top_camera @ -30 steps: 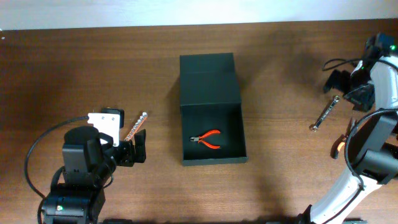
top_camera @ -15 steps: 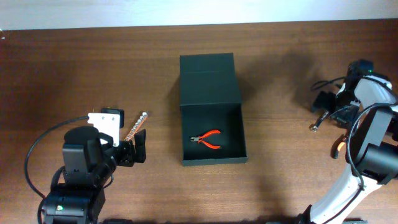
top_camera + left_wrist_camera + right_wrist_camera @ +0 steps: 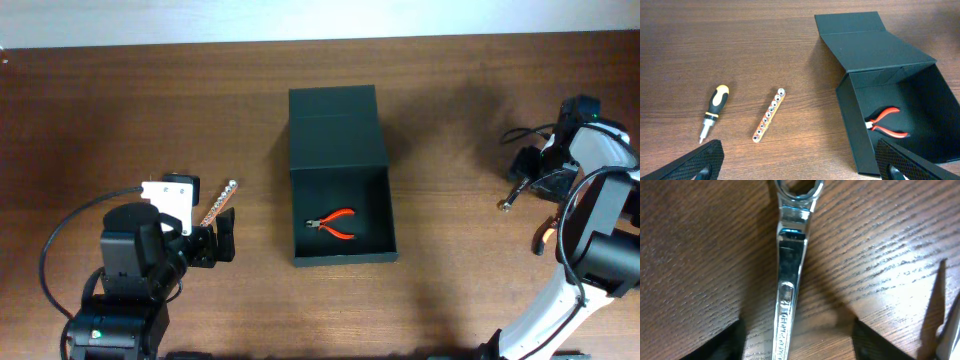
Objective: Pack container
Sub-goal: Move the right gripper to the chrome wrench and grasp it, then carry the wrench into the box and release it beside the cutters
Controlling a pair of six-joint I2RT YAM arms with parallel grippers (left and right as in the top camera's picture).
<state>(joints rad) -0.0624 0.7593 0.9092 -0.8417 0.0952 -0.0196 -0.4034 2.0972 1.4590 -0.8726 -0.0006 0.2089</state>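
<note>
The container [image 3: 335, 125] sat at frame centre, flap open, red pliers [image 3: 334, 224] inside. The left gripper [image 3: 225, 238] gaped wide. Since a second earlier, the right gripper [image 3: 523, 178] had dropped over the wrench [image 3: 790, 270], jaws apart astride it.

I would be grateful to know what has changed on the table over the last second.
The right claw came in from the far right and settled over the shiny chrome wrench, which now lies between its open jaws, not yet gripped. The open left claw, the dark matte rectangular container and the red-handled pliers inside it stayed put.
</note>
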